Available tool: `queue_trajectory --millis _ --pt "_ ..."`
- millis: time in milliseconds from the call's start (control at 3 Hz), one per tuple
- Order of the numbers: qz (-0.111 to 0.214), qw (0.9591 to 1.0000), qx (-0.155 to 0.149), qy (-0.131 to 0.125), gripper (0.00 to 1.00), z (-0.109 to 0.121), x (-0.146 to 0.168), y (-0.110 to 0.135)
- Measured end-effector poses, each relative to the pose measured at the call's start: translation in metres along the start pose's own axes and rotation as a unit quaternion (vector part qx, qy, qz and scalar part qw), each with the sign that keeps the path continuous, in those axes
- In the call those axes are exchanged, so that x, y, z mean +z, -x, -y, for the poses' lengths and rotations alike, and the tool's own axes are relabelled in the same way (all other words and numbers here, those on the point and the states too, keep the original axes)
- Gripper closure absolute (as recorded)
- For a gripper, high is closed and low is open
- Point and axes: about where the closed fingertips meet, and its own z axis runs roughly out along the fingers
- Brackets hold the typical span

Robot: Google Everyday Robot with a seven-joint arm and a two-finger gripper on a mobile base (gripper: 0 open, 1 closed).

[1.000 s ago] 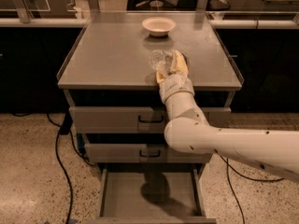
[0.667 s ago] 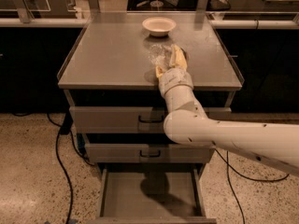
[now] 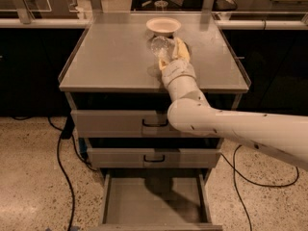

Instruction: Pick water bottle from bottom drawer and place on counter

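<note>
We count one water bottle (image 3: 160,46), clamped between the jaws of the one gripper (image 3: 169,52). It sits just in front of the single pale bowl (image 3: 163,25), over the bench (image 3: 110,57) that carries the bowl. One white arm (image 3: 226,126) reaches in from the bowl's right. Below the bowl are three drawers: two shut, and the bottom drawer (image 3: 154,196) pulled out.

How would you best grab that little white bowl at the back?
Probably pinch the bowl by its near rim from above: it sits upright and shallow. The end effector, holding the water bottle, hovers over the counter in front of it.
</note>
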Motion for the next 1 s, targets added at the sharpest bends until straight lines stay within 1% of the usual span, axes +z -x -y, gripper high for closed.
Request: queue_trajectory --millis 333,1000 --pt "0.0 1.0 0.0 0.0 0.83 0.0 0.0 0.0" --pt "0.0 1.0 0.0 0.0 0.35 0.0 0.0 0.0001"
